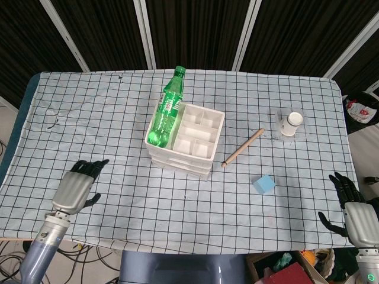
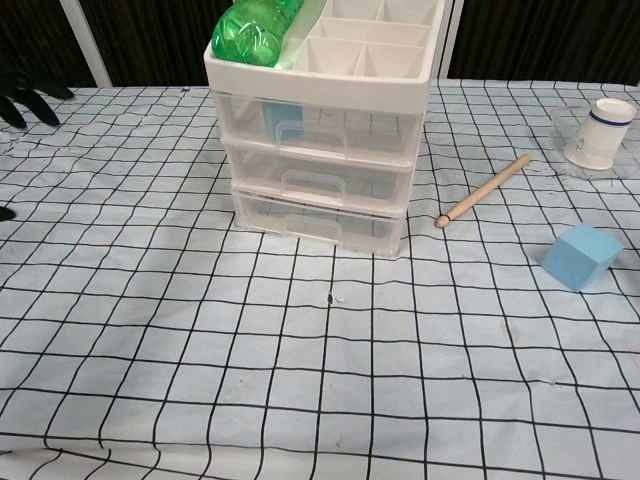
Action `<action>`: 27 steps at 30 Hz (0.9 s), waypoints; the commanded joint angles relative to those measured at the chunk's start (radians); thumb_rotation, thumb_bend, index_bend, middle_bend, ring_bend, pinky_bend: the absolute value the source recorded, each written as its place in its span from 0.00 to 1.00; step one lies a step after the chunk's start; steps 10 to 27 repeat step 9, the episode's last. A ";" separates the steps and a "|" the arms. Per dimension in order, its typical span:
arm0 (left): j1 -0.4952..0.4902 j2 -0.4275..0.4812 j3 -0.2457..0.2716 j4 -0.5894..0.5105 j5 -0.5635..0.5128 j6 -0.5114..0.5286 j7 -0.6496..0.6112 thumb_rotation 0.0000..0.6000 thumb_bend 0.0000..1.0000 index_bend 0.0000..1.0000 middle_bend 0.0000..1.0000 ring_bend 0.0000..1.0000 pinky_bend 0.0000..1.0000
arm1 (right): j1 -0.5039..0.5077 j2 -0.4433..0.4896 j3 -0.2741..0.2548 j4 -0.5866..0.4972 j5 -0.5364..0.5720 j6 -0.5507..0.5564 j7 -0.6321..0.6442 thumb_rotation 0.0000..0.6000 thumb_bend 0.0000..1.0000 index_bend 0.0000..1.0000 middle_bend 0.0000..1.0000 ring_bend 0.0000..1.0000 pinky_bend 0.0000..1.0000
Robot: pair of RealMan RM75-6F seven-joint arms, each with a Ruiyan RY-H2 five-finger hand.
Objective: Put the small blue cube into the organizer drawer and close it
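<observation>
Small blue cube (image 2: 282,113) sat inside top organizer drawer (image 2: 320,127), all drawers closed; left hand (image 1: 78,184), right hand (image 1: 350,208) fingers released, empty. Task looked done.

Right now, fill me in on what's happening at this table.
Nothing is being handled. The left hand is open near the table's left edge and the right hand is open at the right edge, both away from the drawer organizer. All its drawers look shut, and something small and blue shows through the top one. A larger blue cube lies on the checked cloth beside a wooden stick.
</observation>
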 commanded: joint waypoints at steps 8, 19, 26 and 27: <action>0.199 0.001 0.061 0.252 0.141 0.180 -0.234 1.00 0.08 0.00 0.00 0.00 0.00 | -0.003 -0.015 0.002 0.033 -0.041 0.040 -0.005 1.00 0.26 0.03 0.00 0.00 0.18; 0.211 -0.001 0.060 0.269 0.142 0.186 -0.253 1.00 0.08 0.00 0.00 0.00 0.00 | -0.003 -0.016 0.001 0.035 -0.042 0.040 -0.005 1.00 0.26 0.03 0.00 0.00 0.18; 0.211 -0.001 0.060 0.269 0.142 0.186 -0.253 1.00 0.08 0.00 0.00 0.00 0.00 | -0.003 -0.016 0.001 0.035 -0.042 0.040 -0.005 1.00 0.26 0.03 0.00 0.00 0.18; 0.211 -0.001 0.060 0.269 0.142 0.186 -0.253 1.00 0.08 0.00 0.00 0.00 0.00 | -0.003 -0.016 0.001 0.035 -0.042 0.040 -0.005 1.00 0.26 0.03 0.00 0.00 0.18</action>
